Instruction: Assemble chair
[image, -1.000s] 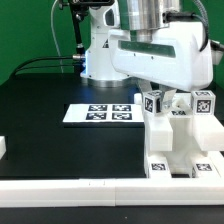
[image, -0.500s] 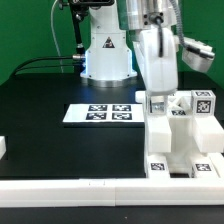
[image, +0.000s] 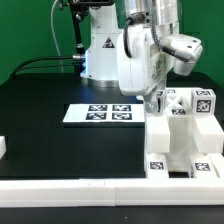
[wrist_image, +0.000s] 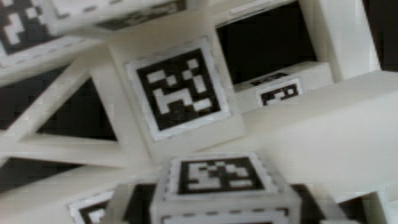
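The partly built chair (image: 182, 142), white and blocky with black-and-white tags, stands at the exterior view's right, against the front rail. My gripper (image: 153, 98) reaches down onto its upper left corner. There it is shut on a small white tagged chair piece (image: 154, 104) that sits on the assembly. In the wrist view this tagged piece (wrist_image: 217, 180) fills the space between my gripper's (wrist_image: 222, 202) dark fingers (wrist_image: 135, 198). Beyond it I see the chair's white bars and a larger upright tagged piece (wrist_image: 178, 92). Where the held piece meets the frame is hidden.
The marker board (image: 100, 113) lies flat on the black table, to the exterior view's left of the chair. A long plain white rail (image: 80, 190) runs along the front edge. A small white piece (image: 3, 147) sits at the far left. The robot's base (image: 105, 55) stands behind.
My wrist has turned about the gripper's axis, so the hand's body has swung from lying out over the chair to being seen more end-on. The grip and the held piece stay in place.
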